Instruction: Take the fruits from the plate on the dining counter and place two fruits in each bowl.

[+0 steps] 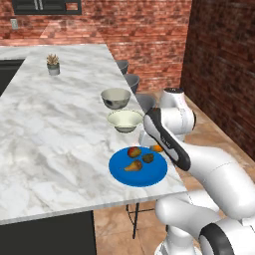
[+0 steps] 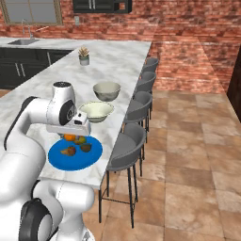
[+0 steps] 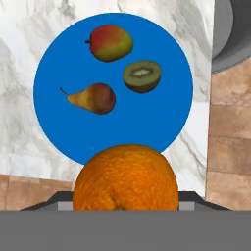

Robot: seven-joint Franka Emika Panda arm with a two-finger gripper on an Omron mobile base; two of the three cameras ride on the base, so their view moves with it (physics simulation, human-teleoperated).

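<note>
One orange point(image 3: 125, 179) sits clamped between the fingers above the plate point(image 3: 59, 59), stem end facing the camera.

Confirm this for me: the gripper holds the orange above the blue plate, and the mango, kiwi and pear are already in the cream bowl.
Not quite. The gripper does hold the orange, but in the hand view the mango, kiwi and pear lie on the blue plate, not in the cream bowl.

Home kitchen: marble island point(image 1: 55, 129) with bar stools point(image 2: 129, 143), sink point(image 2: 22, 41) under a window point(image 2: 30, 10), dark cabinets point(image 2: 19, 70), brick walls point(image 1: 144, 35), tile floor point(image 2: 188, 155).
</note>
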